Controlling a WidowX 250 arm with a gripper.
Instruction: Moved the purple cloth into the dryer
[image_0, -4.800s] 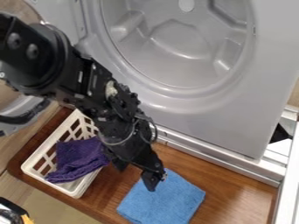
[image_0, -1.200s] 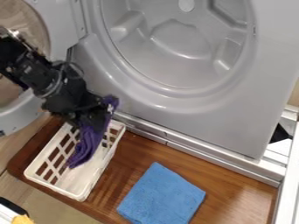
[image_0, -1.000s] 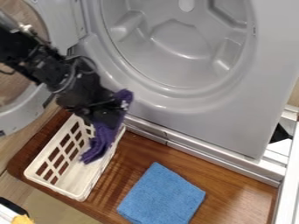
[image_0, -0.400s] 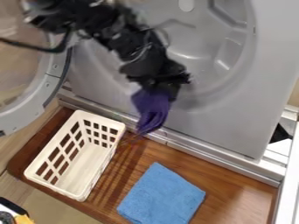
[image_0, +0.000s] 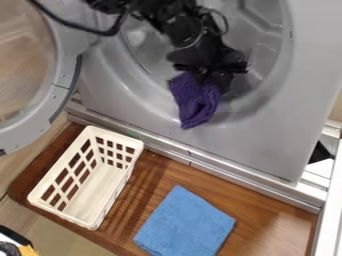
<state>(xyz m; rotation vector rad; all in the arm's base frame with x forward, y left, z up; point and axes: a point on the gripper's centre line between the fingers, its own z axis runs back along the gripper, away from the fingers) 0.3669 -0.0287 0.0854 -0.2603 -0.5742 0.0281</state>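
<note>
This looks like a laundry corner, though whether it belongs to a home or a lab, I can't tell. The grey front of a dryer (image_0: 270, 142) takes up the upper and right parts of the frame, with its round opening (image_0: 266, 52) toward the top and a round door (image_0: 61, 92) standing open at the upper left. A white slatted basket (image_0: 93, 191) at the lower left, a blue cloth (image_0: 184, 222) at the bottom centre and a purple cloth (image_0: 195, 102) before the opening suggest laundry. Basket and blue cloth lie on brown wood (image_0: 267, 210).
</note>
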